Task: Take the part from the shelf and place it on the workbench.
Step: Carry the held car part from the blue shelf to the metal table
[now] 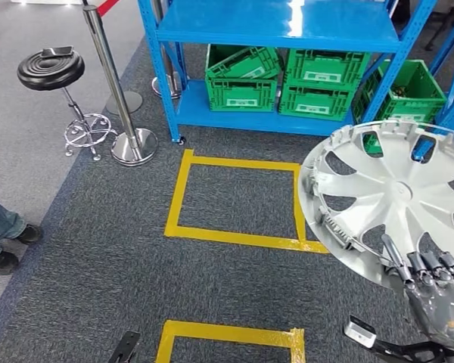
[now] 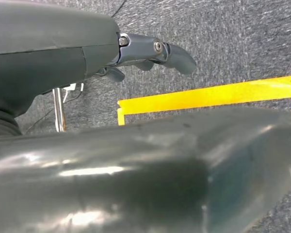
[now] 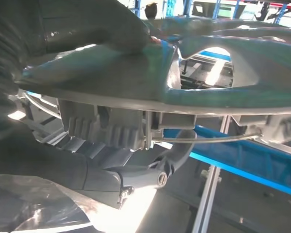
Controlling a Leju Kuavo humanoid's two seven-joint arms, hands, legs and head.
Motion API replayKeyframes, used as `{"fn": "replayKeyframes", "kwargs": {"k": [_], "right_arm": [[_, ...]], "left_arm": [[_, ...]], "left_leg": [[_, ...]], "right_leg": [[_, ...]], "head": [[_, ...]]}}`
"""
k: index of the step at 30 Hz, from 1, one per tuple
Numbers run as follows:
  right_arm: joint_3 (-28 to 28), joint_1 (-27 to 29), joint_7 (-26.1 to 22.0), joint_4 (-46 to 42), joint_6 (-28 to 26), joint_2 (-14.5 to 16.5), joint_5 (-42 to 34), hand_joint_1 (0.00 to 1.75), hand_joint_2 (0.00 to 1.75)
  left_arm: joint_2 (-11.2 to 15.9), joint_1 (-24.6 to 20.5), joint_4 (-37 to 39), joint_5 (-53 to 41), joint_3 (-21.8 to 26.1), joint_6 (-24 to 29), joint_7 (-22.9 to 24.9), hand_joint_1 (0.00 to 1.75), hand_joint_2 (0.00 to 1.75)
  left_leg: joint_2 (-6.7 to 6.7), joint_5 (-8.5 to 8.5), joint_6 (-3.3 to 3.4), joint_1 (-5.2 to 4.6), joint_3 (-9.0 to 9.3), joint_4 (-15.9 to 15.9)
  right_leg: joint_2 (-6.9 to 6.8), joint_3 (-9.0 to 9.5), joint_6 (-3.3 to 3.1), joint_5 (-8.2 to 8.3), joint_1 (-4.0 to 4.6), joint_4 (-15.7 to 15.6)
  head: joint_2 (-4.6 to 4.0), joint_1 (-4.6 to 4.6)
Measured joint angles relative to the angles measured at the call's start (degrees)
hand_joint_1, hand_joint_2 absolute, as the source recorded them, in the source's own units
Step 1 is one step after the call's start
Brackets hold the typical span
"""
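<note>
The part is a silver wheel cover with spoke-shaped openings, held up at the right of the head view above the carpet. My right hand grips its near rim from below, dark fingers hooked over the edge. In the right wrist view the thumb lies on one face of the wheel cover and the fingers curl under the rim clips. My left hand holds nothing, its fingers stretched out over the grey carpet.
A blue shelf stands ahead with green crates on its lowest level and another crate to the right. Yellow tape squares mark the carpet. A black stool and a chrome stanchion stand left. A person's shoes show at the left edge.
</note>
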Motion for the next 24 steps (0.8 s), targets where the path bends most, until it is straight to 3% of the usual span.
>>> {"fn": "replayKeyframes", "kwargs": {"k": [2, 4, 7, 8, 9, 10, 11, 13, 15, 18, 22, 24], "right_arm": [[-0.2, 0.1, -0.2, -0.1, 0.0, 0.2, 0.0, 1.75, 1.75], [-0.4, 0.1, -0.3, -0.1, 0.0, 0.5, 0.0, 1.75, 1.75], [-0.7, 0.1, -0.4, -0.2, 0.0, 0.8, 0.0, 1.75, 1.75], [-0.8, 0.1, -0.4, -0.2, 0.0, 0.9, 0.0, 1.75, 1.75], [-0.8, 0.1, -0.4, -0.2, 0.0, 1.0, 0.0, 1.75, 1.75], [-0.9, 0.1, -0.4, -0.2, 0.0, 1.1, 0.0, 1.75, 1.75], [-0.9, 0.1, -0.4, -0.2, 0.0, 1.1, 0.0, 1.75, 1.75], [-1.0, 0.1, -0.3, -0.2, 0.0, 1.3, 0.0, 1.75, 1.75], [-1.2, 0.0, -0.3, -0.3, 0.0, 1.3, 0.0, 1.75, 1.75], [-1.3, 0.0, -0.4, -0.3, 0.0, 1.4, 0.0, 1.75, 1.75], [-1.3, 0.0, -0.5, -0.3, 0.0, 1.4, 0.0, 1.75, 1.75], [-1.3, -0.2, -0.9, -0.3, 0.0, 1.5, 0.0, 1.75, 1.75]], "left_arm": [[0.0, 0.0, 0.0, 0.1, 0.0, 0.0, 0.0, 0.00, 0.00], [0.0, 0.0, 0.0, 0.1, -0.1, 0.0, 0.0, 0.00, 0.00], [0.0, 0.1, 0.0, 0.2, -0.1, 0.0, 0.0, 0.00, 0.00], [0.0, 0.2, 0.0, 0.2, -0.1, 0.0, 0.0, 0.00, 0.00], [-0.1, 0.2, 0.0, 0.2, -0.1, 0.0, 0.0, 0.00, 0.00], [-0.1, 0.2, 0.0, 0.2, -0.1, 0.0, 0.0, 0.00, 0.00], [-0.1, 0.3, 0.0, 0.2, -0.1, 0.0, 0.0, 0.00, 0.00], [-0.1, 0.2, 0.0, 0.2, -0.1, 0.0, 0.0, 0.00, 0.00], [0.0, 0.1, 0.0, 0.2, -0.1, 0.0, 0.0, 0.00, 0.00], [0.0, 0.2, 0.0, 0.2, -0.1, 0.0, 0.0, 0.00, 0.00], [0.0, 0.2, 0.0, 0.2, -0.1, 0.0, 0.0, 0.00, 0.00], [0.0, 0.2, 0.0, 0.2, -0.1, -0.1, 0.0, 0.00, 0.00]], "left_leg": [[-0.01, 0.09, -0.51, 0.09, -0.43, 0.3], [-0.07, -1.38, -1.14, 0.26, -1.17, 2.1], [-0.10, -6.85, -2.10, 0.79, -5.06, 11.9], [-0.10, -7.96, -2.27, 0.98, -6.23, 14.9], [-0.10, -8.02, -2.35, 1.11, -6.62, 16.2], [-0.10, -6.99, -2.34, 1.20, -6.02, 15.4], [-0.10, -5.15, -2.25, 1.26, -4.53, 12.5], [-0.17, -1.79, -1.92, 1.19, -0.83, 4.8], [-0.25, -0.90, -1.49, 0.98, 0.81, 0.6], [-0.29, -0.70, -0.59, 0.77, 0.52, -0.1], [-0.44, -0.48, -0.36, 0.52, 0.36, -0.3], [-0.42, -0.43, -0.25, 0.46, 0.29, -0.2]], "right_leg": [[0.01, -0.26, -0.64, 0.33, 0.03, 0.0], [-0.10, -0.36, -1.29, 0.65, -0.17, -0.2], [-0.24, -0.67, -1.84, 0.94, -0.23, -0.3], [-0.26, -0.78, -1.90, 1.00, -0.20, -0.2], [-0.25, -0.85, -1.92, 1.05, -0.18, -0.2], [-0.23, -0.86, -1.90, 1.10, -0.18, -0.2], [-0.20, -0.81, -1.85, 1.14, -0.20, -0.2], [-0.13, -0.82, -1.58, 1.24, -0.17, -0.2], [-0.06, -1.27, -0.94, 1.52, -0.08, -0.1], [-0.04, -1.81, 0.08, 1.85, -0.18, -0.4], [-0.11, -1.64, -1.15, 2.28, -0.38, -0.9], [-0.08, -1.56, -0.84, 2.51, -0.43, -1.0]], "head": [[0.00, -0.03], [0.01, -0.16], [0.00, -0.35], [-0.01, -0.35], [0.00, -0.35], [0.01, -0.35], [0.00, -0.36], [-0.01, -0.35], [-0.01, -0.32], [-0.01, -0.26], [0.01, 0.14], [0.01, 0.21]]}}
